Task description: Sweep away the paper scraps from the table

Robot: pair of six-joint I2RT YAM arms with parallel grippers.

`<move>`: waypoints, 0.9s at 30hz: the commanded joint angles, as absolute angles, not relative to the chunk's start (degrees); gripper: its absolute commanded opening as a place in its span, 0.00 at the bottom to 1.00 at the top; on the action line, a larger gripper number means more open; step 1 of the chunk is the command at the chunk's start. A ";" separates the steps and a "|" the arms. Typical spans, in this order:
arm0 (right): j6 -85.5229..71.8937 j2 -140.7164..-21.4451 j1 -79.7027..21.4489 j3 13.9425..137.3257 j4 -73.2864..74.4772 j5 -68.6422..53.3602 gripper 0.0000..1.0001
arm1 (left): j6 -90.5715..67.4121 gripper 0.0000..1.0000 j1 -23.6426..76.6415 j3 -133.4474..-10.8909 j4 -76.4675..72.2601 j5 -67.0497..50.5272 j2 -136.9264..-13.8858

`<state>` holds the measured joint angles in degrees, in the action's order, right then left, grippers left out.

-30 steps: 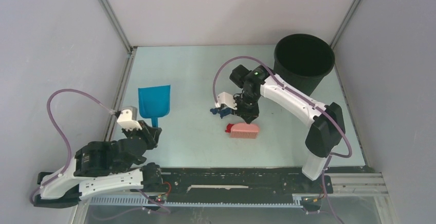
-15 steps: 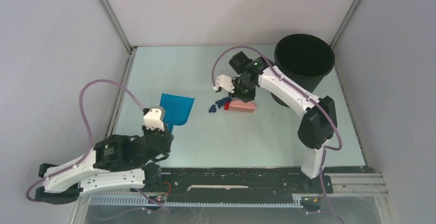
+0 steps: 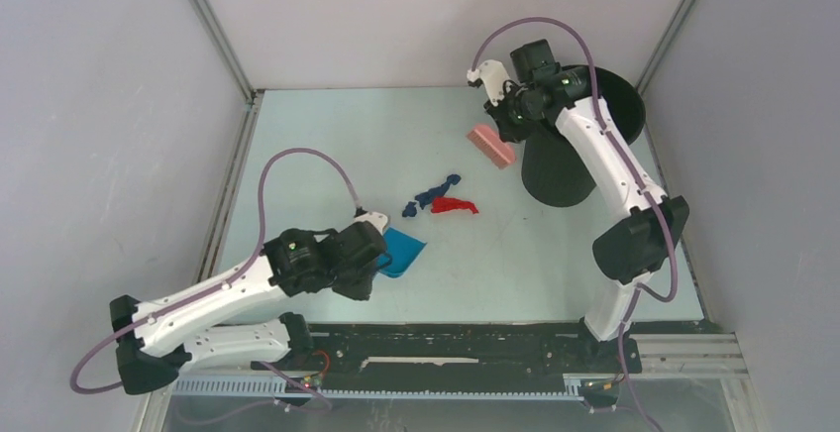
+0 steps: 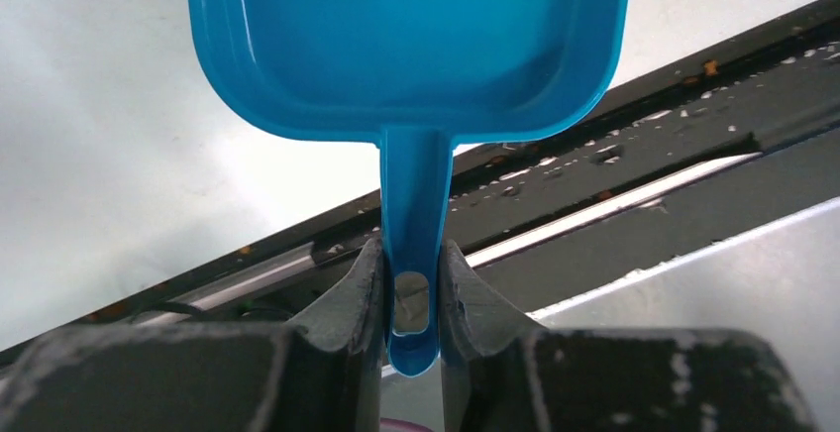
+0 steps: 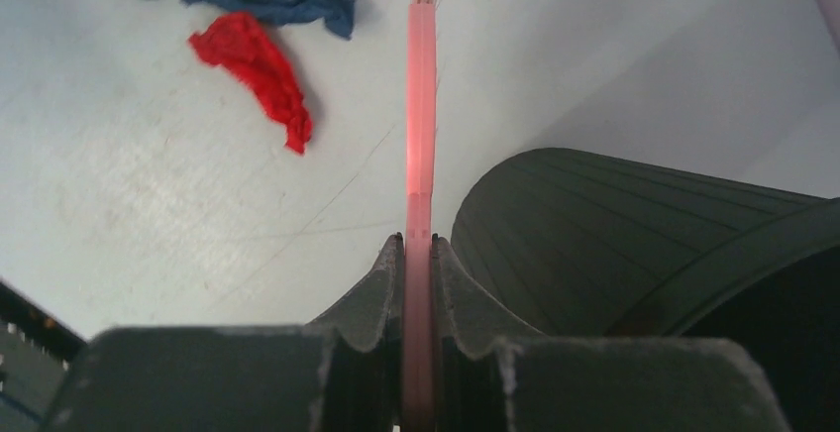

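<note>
Scraps (image 3: 441, 200): crumpled dark blue and red

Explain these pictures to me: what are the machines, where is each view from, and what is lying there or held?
Two white robot arms stand at the near edge of a pale mint-green table. The wide picture looks down from above and behind; the others come from a camera on each wrist. The left claw is shut on the handle of a blue plastic dustpan. The right claw grips a flat pink hand brush beside a black round bin. Crumpled dark blue paper scraps and a red paper scrap lie between the arms.
</note>
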<state>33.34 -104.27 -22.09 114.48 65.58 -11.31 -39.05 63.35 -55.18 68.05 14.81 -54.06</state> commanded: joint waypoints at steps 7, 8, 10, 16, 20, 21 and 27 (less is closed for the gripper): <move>18.94 -117.85 -27.86 127.57 63.27 4.24 0.00 | -26.39 0.00 54.72 -55.71 56.31 1.53 -68.08; 18.11 -120.41 -28.43 129.64 63.91 5.60 0.00 | -25.54 0.00 54.28 -55.57 55.27 1.28 -69.35; 17.51 -122.06 -29.96 130.06 62.64 10.03 0.00 | -24.80 0.00 52.99 -54.64 52.54 0.66 -71.08; 17.07 -124.83 -34.10 129.60 63.17 12.30 0.00 | -24.64 0.00 50.05 -52.20 46.97 -2.47 -74.85; 15.48 -125.83 -35.98 129.33 64.30 8.63 0.00 | -23.57 0.00 48.28 -52.62 45.48 -3.45 -77.41; 15.00 -126.04 -36.29 129.43 64.79 7.02 0.00 | -23.28 0.00 47.95 -52.97 45.50 -3.23 -78.18; 12.71 -126.89 -37.73 129.08 68.20 -3.83 0.00 | -21.20 0.00 46.38 -54.08 45.23 -1.55 -81.89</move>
